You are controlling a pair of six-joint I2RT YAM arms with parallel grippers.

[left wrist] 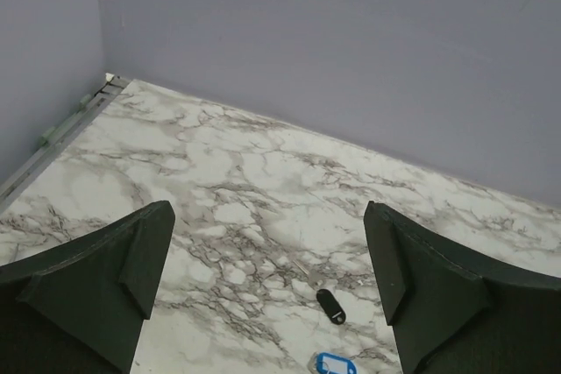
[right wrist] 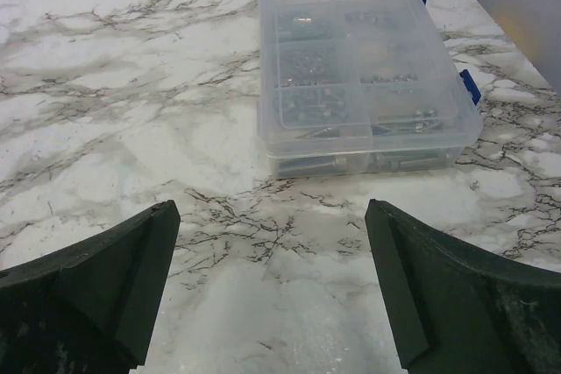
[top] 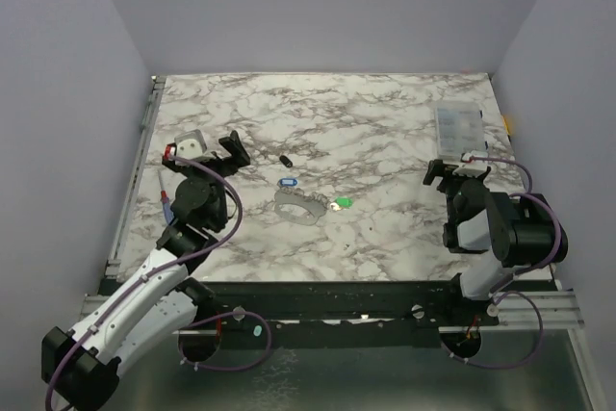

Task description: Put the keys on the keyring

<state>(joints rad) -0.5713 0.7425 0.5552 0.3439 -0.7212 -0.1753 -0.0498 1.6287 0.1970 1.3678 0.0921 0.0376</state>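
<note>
Silvery keyring lying flat on marble tabletop, blue key just beyond it, green key just to its right, neither threaded on. Well left of keyring, left gripper with jaws spread wide, holding nothing. Well right of keyring, right gripper likewise agape and empty.

The dark jaws of the left gripper are standing wide apart above a white, grey-veined marble tabletop. Between them, a small black cylinder is lying just beyond a blue plastic-headed key, which is being cropped by the lower edge.
</note>
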